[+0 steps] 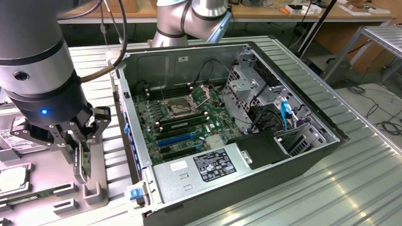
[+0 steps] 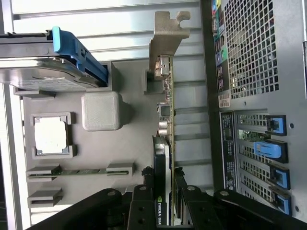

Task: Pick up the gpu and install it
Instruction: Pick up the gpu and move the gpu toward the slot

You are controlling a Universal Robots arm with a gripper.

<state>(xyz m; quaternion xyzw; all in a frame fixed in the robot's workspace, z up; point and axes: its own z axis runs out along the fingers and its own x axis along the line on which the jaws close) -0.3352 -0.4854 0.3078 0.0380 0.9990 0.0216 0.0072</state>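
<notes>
Where it hangs on edge above the grey parts tray [image 2: 129,139], the gpu [image 2: 165,143] is gripped by the jaws, which are clamped on it, one finger [image 2: 147,178] against the fan face and the other against the back of the board. Its silver end bracket [image 2: 168,38] points away from the wrist camera and its foot hangs clear of the tray posts. The card looks lifted out of the tray.

In the exterior view the gpu [image 1: 81,162] shows as a thin dark blade between the jaws, under the arm [image 1: 37,70], at that view's left.

Same tray:
- hard drive [image 2: 43,76] in a blue carrier
- square CPU chip [image 2: 50,135] in its frame
- memory stick [image 2: 79,171] lying in a narrow holder

Just beside the tray is the open computer case [image 1: 301,117], lying on its side on the ribbed metal table [image 1: 326,188]. The motherboard [image 1: 182,117] is exposed and the power supply [image 1: 195,169] is at the near end. The case's rear panel has blue slot latches [image 2: 271,148], near the card but apart from it.
</notes>
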